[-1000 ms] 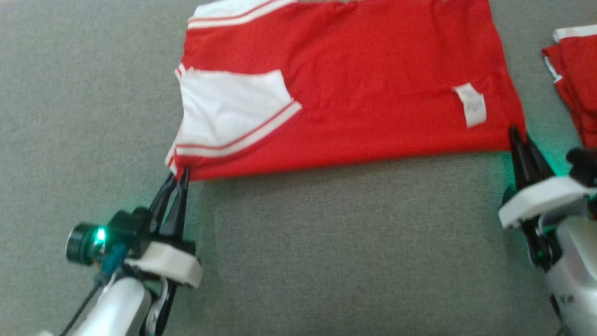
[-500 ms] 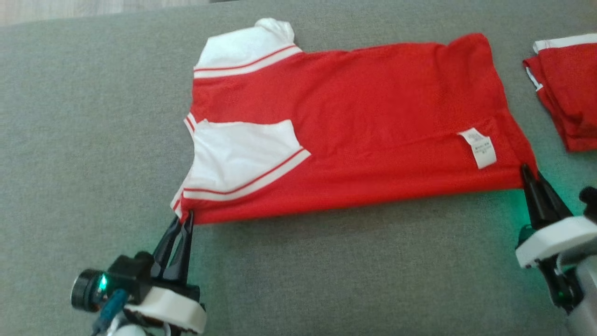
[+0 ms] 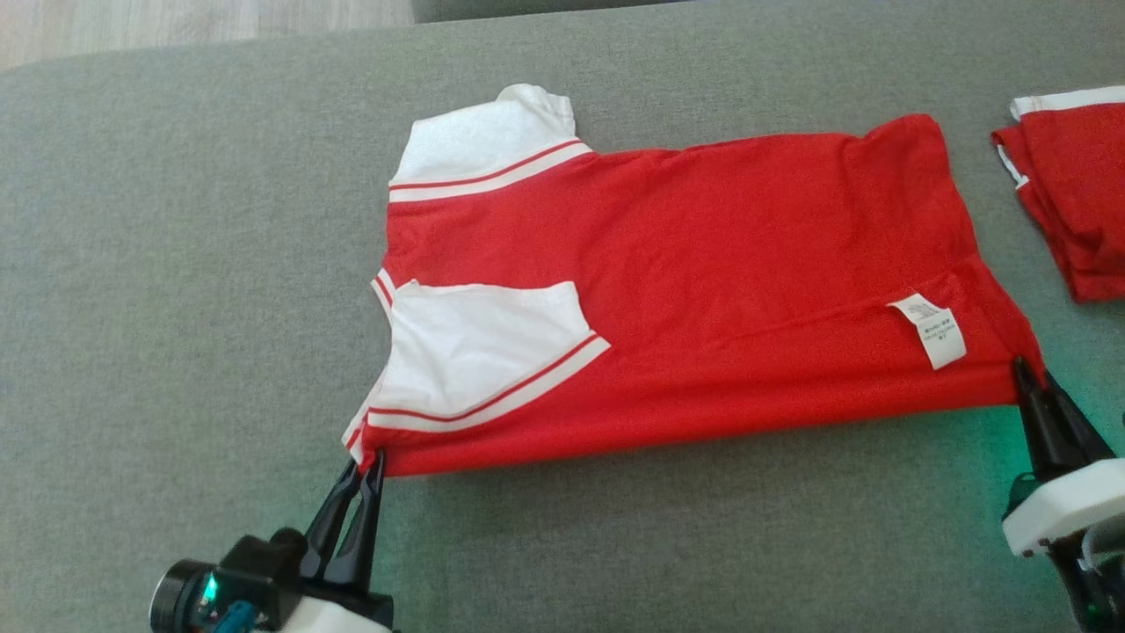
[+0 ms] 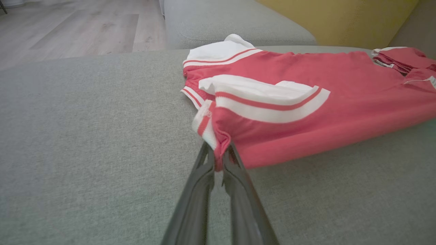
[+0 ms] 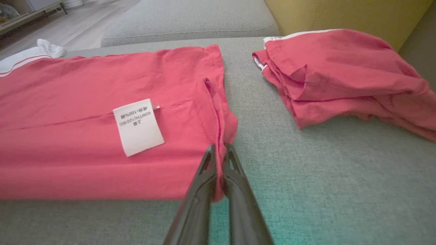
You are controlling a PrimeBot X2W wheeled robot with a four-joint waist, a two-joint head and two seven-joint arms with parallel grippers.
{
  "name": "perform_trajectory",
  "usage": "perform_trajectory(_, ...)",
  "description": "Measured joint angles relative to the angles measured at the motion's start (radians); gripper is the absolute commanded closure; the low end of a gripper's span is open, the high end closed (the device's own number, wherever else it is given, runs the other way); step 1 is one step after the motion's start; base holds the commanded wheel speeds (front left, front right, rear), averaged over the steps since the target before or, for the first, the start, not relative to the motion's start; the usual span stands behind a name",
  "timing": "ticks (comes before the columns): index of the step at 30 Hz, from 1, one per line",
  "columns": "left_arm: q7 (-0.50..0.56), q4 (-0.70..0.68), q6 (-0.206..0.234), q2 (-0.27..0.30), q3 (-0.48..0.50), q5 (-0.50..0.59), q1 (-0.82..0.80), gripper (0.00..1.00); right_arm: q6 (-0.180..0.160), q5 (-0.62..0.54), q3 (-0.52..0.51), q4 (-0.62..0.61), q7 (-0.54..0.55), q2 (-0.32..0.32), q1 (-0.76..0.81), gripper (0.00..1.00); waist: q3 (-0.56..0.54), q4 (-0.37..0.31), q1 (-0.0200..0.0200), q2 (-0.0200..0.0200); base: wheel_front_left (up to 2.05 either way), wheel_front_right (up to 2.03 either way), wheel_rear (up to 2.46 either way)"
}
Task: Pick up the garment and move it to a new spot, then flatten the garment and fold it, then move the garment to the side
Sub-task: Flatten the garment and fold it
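Note:
The garment (image 3: 703, 264) is a red shirt with white sleeves, lying folded lengthwise on the grey cushion. My left gripper (image 3: 369, 459) is shut on its near left corner, by the white sleeve hem (image 4: 211, 131). My right gripper (image 3: 1024, 369) is shut on the near right corner (image 5: 219, 143), close to a white care label (image 3: 932, 330). The near folded edge stretches straight between the two grippers. In the left wrist view the gripper (image 4: 218, 154) pinches red and white cloth; in the right wrist view the gripper (image 5: 218, 149) pinches the red hem.
A second folded red garment (image 3: 1068, 193) lies at the right edge of the cushion (image 3: 176, 264), a short gap from the shirt. Wooden floor (image 3: 176, 26) shows beyond the cushion's far left edge. A yellow backrest (image 5: 340, 13) rises behind.
The head view has tilted a little and my grippers have drawn the shirt nearer, so the shirt's far edge and the floor show. Both grippers keep their hold on the corners.

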Motion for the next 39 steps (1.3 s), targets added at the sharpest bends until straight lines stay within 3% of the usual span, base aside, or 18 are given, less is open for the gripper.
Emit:
perform_trajectory(9, 0.029, -0.018, 0.001, 0.007, -0.009, -0.007, 0.010, 1.00, 0.000, -0.037, -0.046, -0.032, 0.064, 0.021, 0.042, 1.00, 0.006, 0.008, 0.0000, 0.0000, 0.00, 0.00, 0.00)
perform_trajectory(10, 0.036, -0.016, 0.000, 0.007, -0.013, -0.015, 0.010, 1.00, 0.000, -0.042, -0.051, -0.035, 0.070, 0.023, 0.044, 0.96, 0.007, 0.008, 0.0001, 0.0000, 0.00, 0.00, 0.00)
perform_trajectory(11, 0.044, -0.014, 0.000, 0.007, -0.018, -0.019, 0.010, 1.00, 0.000, -0.042, -0.054, -0.040, 0.071, 0.026, 0.045, 0.73, 0.009, 0.008, 0.0001, 0.0000, 0.00, 0.00, 0.00)
perform_trajectory(12, 0.054, -0.008, -0.002, 0.007, -0.022, -0.021, 0.010, 0.95, 0.000, -0.042, -0.058, -0.044, 0.076, 0.030, 0.045, 0.16, 0.010, 0.008, 0.0001, 0.0000, 0.00, 0.00, 0.00)
perform_trajectory(13, 0.063, -0.002, -0.005, 0.007, -0.028, -0.026, 0.010, 0.55, 0.000, -0.042, -0.062, -0.047, 0.081, 0.034, 0.045, 0.00, 0.011, 0.007, 0.0001, 0.0000, 0.00, 0.00, 0.00)
perform_trajectory(14, 0.088, 0.012, -0.015, 0.007, -0.037, -0.031, 0.009, 0.00, 0.000, -0.052, -0.077, -0.055, 0.087, 0.045, 0.046, 0.00, 0.013, 0.005, 0.0001, 0.0000, 0.00, 0.00, 0.00)
perform_trajectory(20, 0.113, -0.013, -0.020, 0.011, -0.031, -0.031, -0.036, 0.00, 0.000, -0.091, -0.120, -0.116, 0.063, 0.058, 0.047, 0.00, 0.022, -0.004, 0.0001, 0.0000, 0.00, 0.00, 0.00)
perform_trajectory(24, 0.138, -0.036, -0.049, 0.047, 0.002, -0.036, -0.129, 0.00, 0.000, -0.114, -0.129, -0.177, 0.028, 0.091, 0.047, 0.00, 0.040, -0.013, 0.0001, 0.0000, 0.00, 0.00, 0.00)
perform_trajectory(28, 0.230, -0.018, -0.159, 0.102, 0.009, -0.039, -0.332, 0.00, 0.000, -0.133, -0.124, -0.198, 0.004, 0.103, 0.035, 0.00, 0.077, -0.022, 0.0002, 0.0000, 0.00, 0.00, 0.00)
perform_trajectory(33, 0.370, 0.094, -0.293, 0.117, 0.014, -0.088, -0.657, 0.00, 0.000, -0.154, -0.083, -0.213, 0.001, 0.112, -0.026, 0.00, 0.137, -0.046, 0.0003, 0.0000, 0.00, 0.00, 0.00)
perform_trajectory(39, 0.550, 0.316, -0.361, 0.113, -0.018, -0.143, -0.942, 0.00, 0.000, -0.155, -0.042, -0.200, -0.016, 0.112, -0.093, 0.00, 0.207, -0.095, 0.0004, 0.0000, 0.00, 0.00, 0.00)
